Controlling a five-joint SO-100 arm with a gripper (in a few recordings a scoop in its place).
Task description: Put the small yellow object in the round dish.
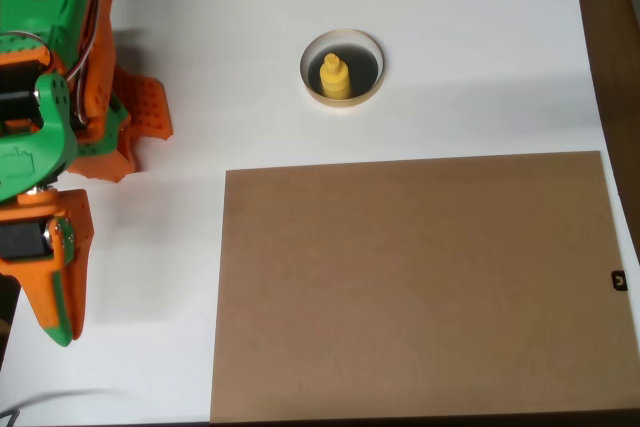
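Observation:
The small yellow object [335, 75] stands upright inside the round dish [341, 103], on its dark bottom. The dish has a pale rim and sits on the white table at the upper middle. My orange and green arm is folded along the left edge. Its gripper [60, 322] points down towards the lower left corner, far from the dish. The fingers [55, 282] appear as one tapering shape with no gap and nothing between them.
A large brown board [415, 287] lies flat across the lower right of the white table [230, 47]. An orange part of the arm [145, 112] juts out at upper left. The table's right edge [592, 57] borders a dark strip. A small black tag [619, 280] sits there.

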